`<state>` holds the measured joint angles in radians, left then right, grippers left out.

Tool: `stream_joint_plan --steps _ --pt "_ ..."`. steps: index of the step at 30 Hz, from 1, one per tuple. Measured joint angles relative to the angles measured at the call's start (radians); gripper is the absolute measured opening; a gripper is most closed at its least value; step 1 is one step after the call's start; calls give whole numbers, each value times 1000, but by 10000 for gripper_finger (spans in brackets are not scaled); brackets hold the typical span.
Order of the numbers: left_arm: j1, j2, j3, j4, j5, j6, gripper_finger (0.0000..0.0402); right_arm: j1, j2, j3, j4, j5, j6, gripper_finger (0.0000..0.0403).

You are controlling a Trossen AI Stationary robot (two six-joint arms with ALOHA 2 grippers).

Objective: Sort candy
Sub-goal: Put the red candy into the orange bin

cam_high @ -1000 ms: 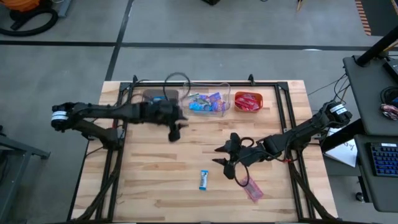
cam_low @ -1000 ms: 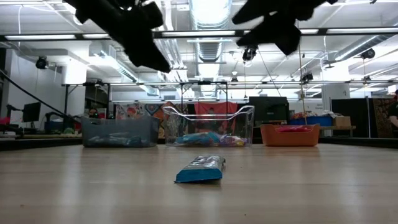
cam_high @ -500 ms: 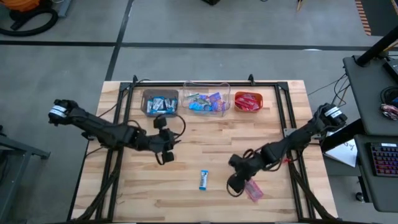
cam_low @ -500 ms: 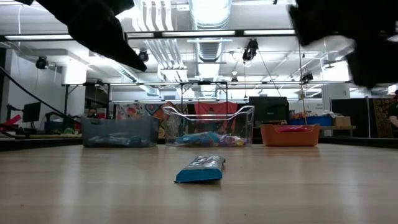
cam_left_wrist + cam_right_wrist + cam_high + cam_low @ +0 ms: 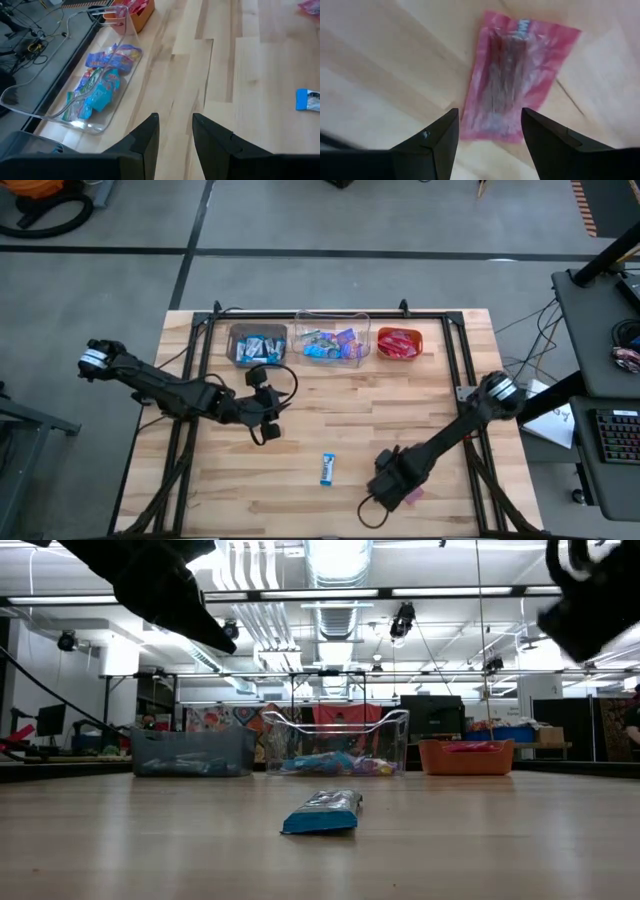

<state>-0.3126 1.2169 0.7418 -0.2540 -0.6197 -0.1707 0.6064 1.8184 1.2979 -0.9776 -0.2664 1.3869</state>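
3 bins sit in a row at table (image 5: 440, 380) far edge, candy in each. One candy (image 5: 327, 469) lies alone near front centre. Another candy (image 5: 512, 95) lies to its right, under right gripper (image 5: 385, 478), probably not touched. Left gripper (image 5: 262, 427) is left of centre.

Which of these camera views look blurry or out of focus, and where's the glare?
Right wrist view: the red candy between the right claw tips is soft, blurred. Low view: ceiling lights glare brightly; arms are dark silhouettes, the blue candy is sharp. High view: even lighting.
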Motion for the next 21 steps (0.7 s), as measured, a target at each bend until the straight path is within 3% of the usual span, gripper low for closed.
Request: stream_joint_plan --steps 12,21 --pt "0 31 0 10 0 0 102 -3 121 24 1 -29 -92 188" --pt "0 61 0 36 0 0 102 -4 110 18 -1 -26 -148 24"
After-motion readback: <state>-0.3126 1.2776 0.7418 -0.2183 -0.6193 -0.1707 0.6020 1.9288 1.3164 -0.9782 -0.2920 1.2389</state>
